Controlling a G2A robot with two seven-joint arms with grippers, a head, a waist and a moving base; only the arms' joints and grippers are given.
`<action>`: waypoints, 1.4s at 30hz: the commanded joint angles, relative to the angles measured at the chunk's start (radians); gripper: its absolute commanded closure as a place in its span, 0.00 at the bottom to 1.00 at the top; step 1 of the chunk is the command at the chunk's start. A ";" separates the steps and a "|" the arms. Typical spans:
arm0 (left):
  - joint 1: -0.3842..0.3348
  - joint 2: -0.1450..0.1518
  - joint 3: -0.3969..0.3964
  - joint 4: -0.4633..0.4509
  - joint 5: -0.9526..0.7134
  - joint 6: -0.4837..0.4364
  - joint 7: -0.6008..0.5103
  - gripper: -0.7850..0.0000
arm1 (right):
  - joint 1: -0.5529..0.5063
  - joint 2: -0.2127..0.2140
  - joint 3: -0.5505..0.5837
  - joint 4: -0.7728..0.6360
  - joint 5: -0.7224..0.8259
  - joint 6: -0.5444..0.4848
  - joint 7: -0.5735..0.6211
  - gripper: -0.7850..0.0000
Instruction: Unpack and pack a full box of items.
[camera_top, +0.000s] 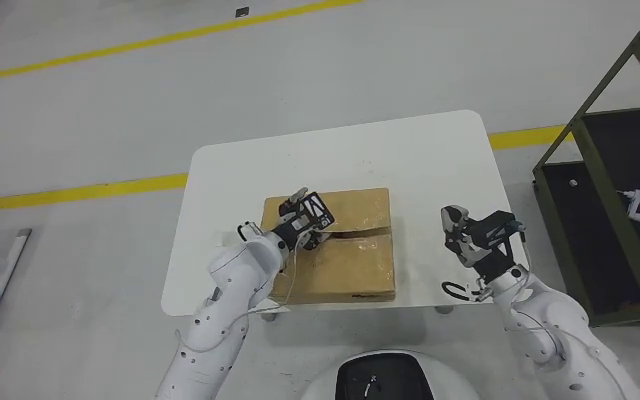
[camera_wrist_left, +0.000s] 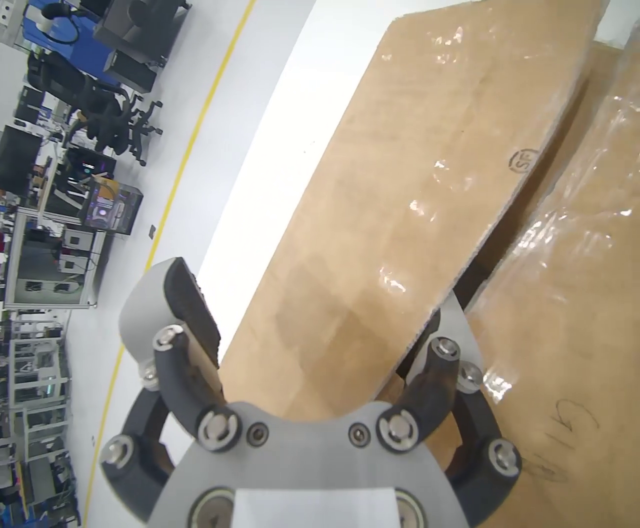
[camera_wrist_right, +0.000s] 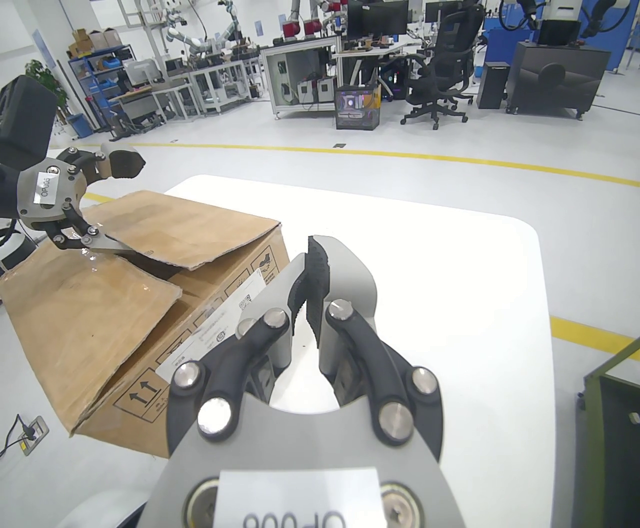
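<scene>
A brown cardboard box (camera_top: 345, 270) lies in the middle of the white table (camera_top: 400, 150), its two top flaps nearly closed. My left gripper (camera_top: 308, 218) is at the box's left end, open around the far flap (camera_wrist_left: 400, 175). One finger (camera_wrist_left: 445, 320) is slid under that flap's edge and the other finger (camera_wrist_left: 172, 295) stands above it. From the right wrist view, the far flap (camera_wrist_right: 175, 230) is lifted slightly over the near flap (camera_wrist_right: 85, 305). My right gripper (camera_wrist_right: 310, 290) hovers over bare table to the right of the box, shut and holding nothing. The box's contents are hidden.
A dark green metal cart (camera_top: 600, 200) stands just off the table's right edge. The box side facing my right gripper carries a white label (camera_wrist_right: 215, 325). Bare table lies behind and to the right of the box.
</scene>
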 joint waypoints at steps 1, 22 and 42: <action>-0.001 0.001 0.001 0.001 0.017 0.001 0.017 0.70 | 0.000 0.000 -0.002 0.000 0.001 0.001 -0.001 1.00; -0.225 -0.028 0.060 0.120 0.235 0.201 0.195 0.00 | -0.002 0.000 -0.012 0.000 -0.004 0.009 0.000 1.00; -0.470 -0.135 0.284 0.542 0.321 0.311 0.188 0.00 | 0.007 0.003 0.002 0.002 -0.003 0.011 0.017 1.00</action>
